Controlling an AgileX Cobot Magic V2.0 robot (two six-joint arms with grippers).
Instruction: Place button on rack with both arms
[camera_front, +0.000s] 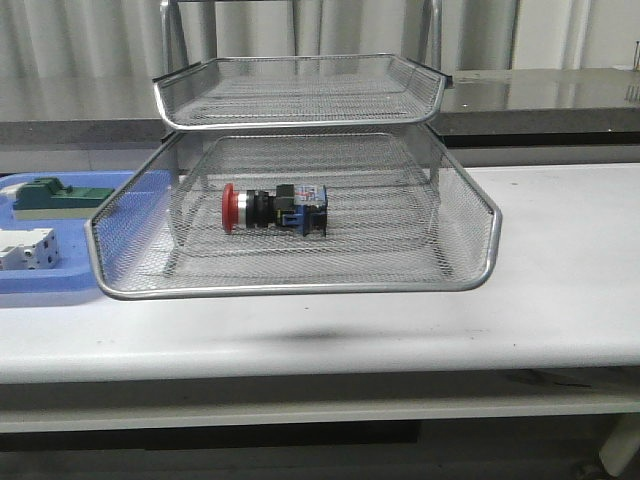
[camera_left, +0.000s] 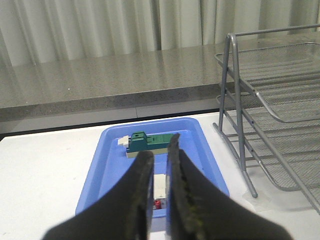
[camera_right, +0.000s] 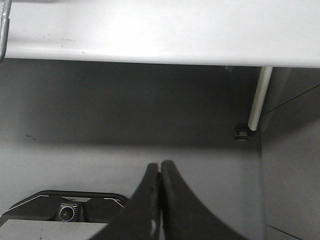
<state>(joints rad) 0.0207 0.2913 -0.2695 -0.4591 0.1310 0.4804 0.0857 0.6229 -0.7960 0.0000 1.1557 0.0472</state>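
Observation:
The button (camera_front: 275, 208) lies on its side in the lowest tray of the silver wire-mesh rack (camera_front: 300, 287) that shows, red head to the left. No gripper shows in the front view. In the left wrist view my left gripper (camera_left: 160, 146) hangs empty above the blue tray (camera_left: 107, 160), its fingers a narrow gap apart; the rack (camera_left: 280, 119) stands to its right. In the right wrist view my right gripper (camera_right: 160, 165) is shut and empty, below the table's front edge (camera_right: 150, 52).
The blue tray (camera_front: 50, 285) at the table's left holds a green block (camera_front: 50, 195) and a white module (camera_front: 27, 248); both also show in the left wrist view, the block (camera_left: 147, 142) and the module (camera_left: 160, 182). A table leg (camera_right: 257, 100) is near the right gripper.

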